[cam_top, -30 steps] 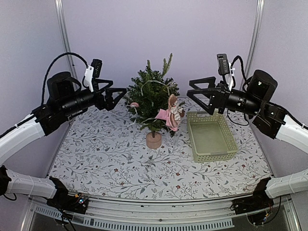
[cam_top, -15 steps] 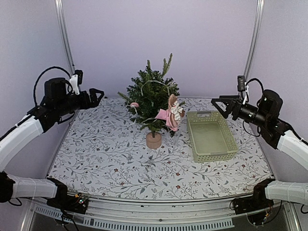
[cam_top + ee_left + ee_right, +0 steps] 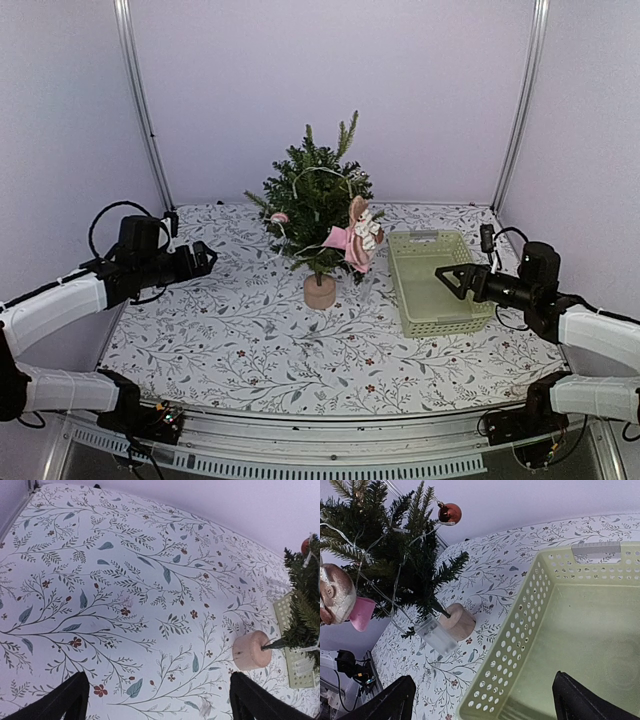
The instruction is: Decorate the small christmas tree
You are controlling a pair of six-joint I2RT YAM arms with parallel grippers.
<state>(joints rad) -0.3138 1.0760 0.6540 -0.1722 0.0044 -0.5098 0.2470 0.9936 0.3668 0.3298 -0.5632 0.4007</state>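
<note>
Floral-print table (image 3: 230, 330) w/ lilac walls behind. Standing upright mid-table, toward back: tree (image 3: 318, 195), dense dark-green needles, short trunk sitting in tan round base (image 3: 320, 291). Wearing thin white wire looped thru branches, pink-dressed doll (image 3: 355, 238) hanging on basket-side, red ball (image 3: 449, 513) dangling off a branch tip, clear box (image 3: 436, 635) hanging beside base. Sitting near tree, not touching: green perforated basket (image 3: 397, 272). Hovering low near table's left edge, well apart from tree: left gripper (image 3: 203, 260), jaws spread wide, gripping nothing. Hanging above basket's right side: right gripper (image 3: 448, 282), jaws likewise spread wide, holding nothing.
</note>
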